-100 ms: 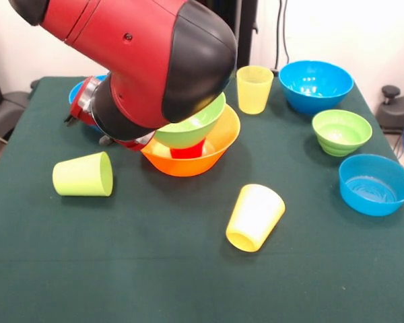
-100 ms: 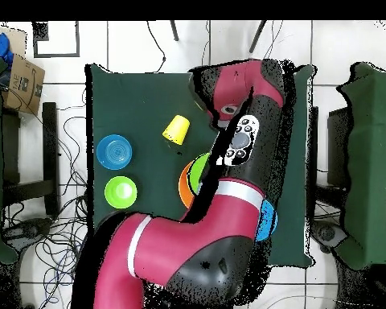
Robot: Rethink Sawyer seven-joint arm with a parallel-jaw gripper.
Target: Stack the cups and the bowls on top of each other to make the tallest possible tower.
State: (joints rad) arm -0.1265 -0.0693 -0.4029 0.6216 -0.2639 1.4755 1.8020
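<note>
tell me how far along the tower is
Barely begun. Done: the orange bowl holds a red cup with the large green bowl tilted on top. In hand: the arm leans over that stack, but its hand is hidden. Left: the lime cup and yellow cup lie on their sides, the pale yellow cup stands upright, and the small green bowl and blue bowls sit apart.

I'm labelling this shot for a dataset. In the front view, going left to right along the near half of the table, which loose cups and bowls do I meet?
Lime green cup lying on its side → bright yellow cup on its side → small green bowl → shallow blue bowl.
</note>
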